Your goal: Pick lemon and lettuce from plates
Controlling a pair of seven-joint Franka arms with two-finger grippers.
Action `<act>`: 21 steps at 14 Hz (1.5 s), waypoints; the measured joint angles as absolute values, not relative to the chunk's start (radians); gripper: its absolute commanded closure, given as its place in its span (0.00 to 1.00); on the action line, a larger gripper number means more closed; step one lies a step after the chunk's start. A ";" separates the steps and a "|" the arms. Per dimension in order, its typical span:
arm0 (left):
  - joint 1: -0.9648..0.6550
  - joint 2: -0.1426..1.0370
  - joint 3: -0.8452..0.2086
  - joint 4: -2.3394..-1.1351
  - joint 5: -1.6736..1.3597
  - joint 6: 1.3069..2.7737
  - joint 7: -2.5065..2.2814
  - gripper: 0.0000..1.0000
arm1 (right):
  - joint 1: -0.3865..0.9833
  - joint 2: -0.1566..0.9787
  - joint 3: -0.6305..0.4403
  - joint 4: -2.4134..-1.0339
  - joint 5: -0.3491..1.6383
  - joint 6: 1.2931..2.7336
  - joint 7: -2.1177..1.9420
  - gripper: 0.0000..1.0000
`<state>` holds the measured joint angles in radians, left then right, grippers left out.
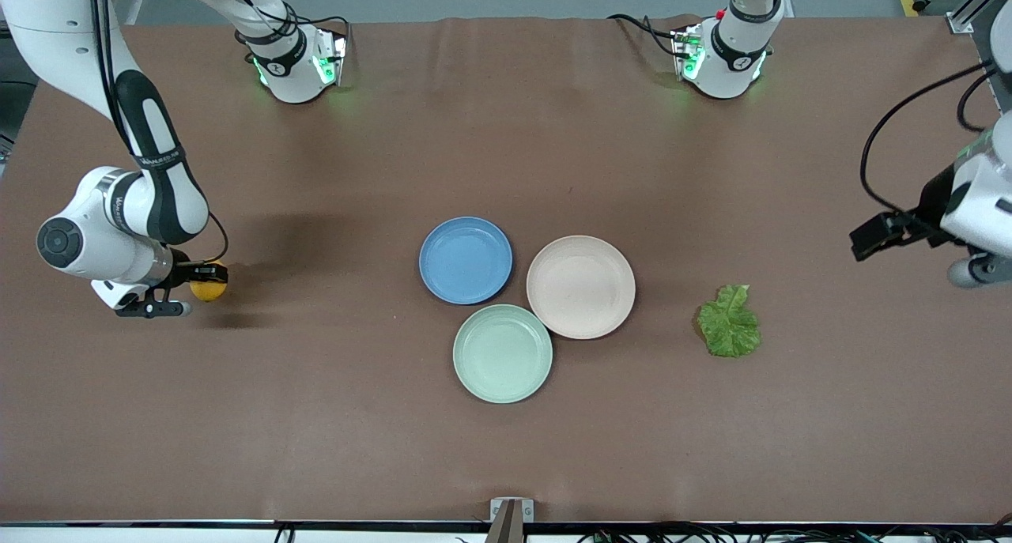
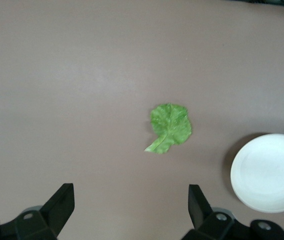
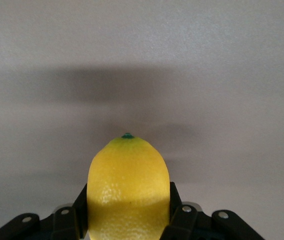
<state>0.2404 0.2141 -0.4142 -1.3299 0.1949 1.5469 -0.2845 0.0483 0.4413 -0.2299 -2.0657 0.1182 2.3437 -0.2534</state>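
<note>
My right gripper (image 1: 199,284) is shut on the yellow lemon (image 1: 210,290), low over the bare table toward the right arm's end. In the right wrist view the lemon (image 3: 128,170) fills the space between the black fingers (image 3: 178,210), its green tip pointing away. The green lettuce (image 1: 729,322) lies flat on the table beside the beige-pink plate (image 1: 580,286), toward the left arm's end. My left gripper (image 1: 874,237) hangs open and empty over the table past the lettuce. The left wrist view shows the lettuce (image 2: 170,126) and the pale plate (image 2: 269,172). The blue plate (image 1: 465,260) is empty.
A mint-green plate (image 1: 502,353), empty, touches the beige-pink plate and sits nearest the front camera. The three plates cluster mid-table. The arms' bases (image 1: 296,65) (image 1: 723,57) stand along the table's top edge.
</note>
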 measured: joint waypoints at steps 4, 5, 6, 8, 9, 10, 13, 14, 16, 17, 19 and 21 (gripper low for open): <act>0.077 0.092 -0.152 -1.415 0.071 1.505 -0.169 0.00 | 0.054 0.473 -0.223 -2.066 0.135 2.387 -0.253 0.68; 0.050 0.062 -0.107 -1.451 0.052 1.505 -0.163 0.00 | 0.054 0.478 -0.222 -2.065 0.135 2.388 -0.253 0.33; 0.044 0.038 -0.091 -1.479 0.044 1.505 -0.160 0.00 | 0.055 0.479 -0.222 -2.065 0.135 2.388 -0.253 0.05; 0.043 0.007 -0.087 -1.515 0.042 1.506 -0.160 0.00 | 0.057 0.478 -0.221 -2.055 0.135 2.388 -0.253 0.00; 0.040 0.000 -0.087 -1.524 0.042 1.507 -0.160 0.00 | 0.057 0.476 -0.221 -2.046 0.135 2.388 -0.254 0.00; 0.037 -0.001 -0.087 -1.529 0.042 1.508 -0.160 0.00 | 0.057 0.469 -0.221 -2.035 0.135 2.387 -0.254 0.00; 0.028 -0.001 -0.090 -1.533 0.042 1.514 -0.160 0.00 | 0.057 0.403 -0.222 -1.979 0.135 2.285 -0.254 0.00; 0.026 -0.001 -0.092 -1.535 0.042 1.514 -0.160 0.00 | 0.057 0.374 -0.223 -1.947 0.135 2.209 -0.254 0.00; 0.026 -0.001 -0.093 -1.542 0.042 1.514 -0.160 0.00 | 0.057 0.322 -0.224 -1.866 0.135 2.045 -0.253 0.00; 0.027 -0.001 -0.093 -1.545 0.042 1.515 -0.160 0.00 | 0.057 0.302 -0.224 -1.825 0.135 1.969 -0.249 0.01; 0.027 -0.002 -0.093 -1.547 0.042 1.516 -0.160 0.00 | 0.057 0.268 -0.222 -1.756 0.135 1.843 -0.233 0.01; 0.026 -0.006 -0.094 -1.547 0.042 1.517 -0.160 0.00 | 0.058 0.226 -0.213 -1.712 0.135 1.760 -0.204 0.01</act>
<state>0.0264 -0.0058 -0.0940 -1.5466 0.0423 1.5172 -0.1596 0.0576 0.2262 -0.2135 -1.7121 0.1351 1.7602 -0.2043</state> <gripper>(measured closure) 0.000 0.004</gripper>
